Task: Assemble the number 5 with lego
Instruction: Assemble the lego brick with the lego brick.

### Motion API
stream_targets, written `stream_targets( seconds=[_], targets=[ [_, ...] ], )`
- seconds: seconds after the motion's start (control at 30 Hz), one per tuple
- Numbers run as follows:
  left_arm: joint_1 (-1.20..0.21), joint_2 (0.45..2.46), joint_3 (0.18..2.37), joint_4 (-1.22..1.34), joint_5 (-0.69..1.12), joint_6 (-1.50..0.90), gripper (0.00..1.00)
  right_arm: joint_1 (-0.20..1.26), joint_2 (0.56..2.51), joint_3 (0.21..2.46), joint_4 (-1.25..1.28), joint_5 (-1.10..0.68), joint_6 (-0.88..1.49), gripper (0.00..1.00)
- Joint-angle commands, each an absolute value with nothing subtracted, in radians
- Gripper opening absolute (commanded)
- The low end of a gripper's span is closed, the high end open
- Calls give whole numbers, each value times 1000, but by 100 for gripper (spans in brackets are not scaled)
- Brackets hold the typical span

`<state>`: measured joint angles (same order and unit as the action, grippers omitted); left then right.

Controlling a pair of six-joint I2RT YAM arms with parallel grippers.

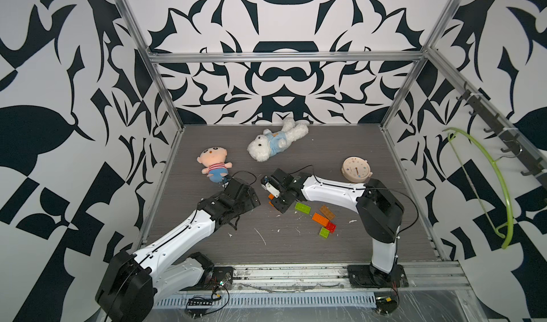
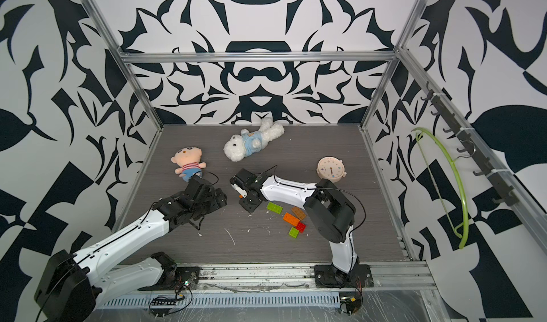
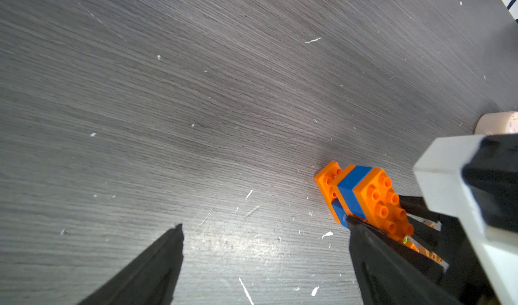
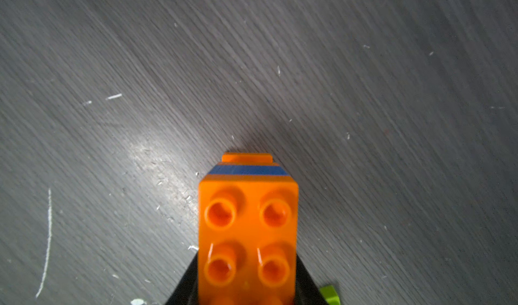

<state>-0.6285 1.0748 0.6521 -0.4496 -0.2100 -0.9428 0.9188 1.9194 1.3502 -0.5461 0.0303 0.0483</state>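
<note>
**A:** Condition of the right gripper [image 4: 246, 286]?

**B:** Jaws closed tight on the brick stack [image 4: 248, 219], one finger against each side. Layer order: orange on top, blue in the middle, orange beneath. The top brick's studs face the wrist, and the stack's far end projects beyond the fingertips.

**A:** Condition of the left gripper [image 3: 265, 223]?

**B:** Jaws spread wide, with only bare table [image 3: 196, 107] in the gap. The stack sits just outside one finger [image 3: 375, 258], not between the two. Whether that finger touches the stack cannot be determined.

**A:** Does the stack rest on the table?

**B:** Its lower end is at the surface. Contact cannot be confirmed.

**A:** Location of the loose lego?

**B:** Flat on the table to the right of the right jaws, alongside that arm. The green brick [image 1: 302, 208] lies nearest the jaws. The tan brick [image 1: 327, 212] and orange brick [image 1: 320, 219] follow. The red brick [image 1: 330, 226] and small green brick [image 1: 324, 232] lie farthest, clustered against the orange one.
</note>
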Motion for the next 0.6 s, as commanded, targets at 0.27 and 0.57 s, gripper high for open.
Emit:
stream_targets(
  seconds=[0.27, 0.57],
  targets=[
    [-627, 1083, 668, -477, -223, -947, 99, 927, 1911, 1305, -537, 20, 103, 34],
    [-627, 1086, 666, -476, -220, -950, 99, 927, 1901, 1239, -493, 5, 104, 34]
  ],
)
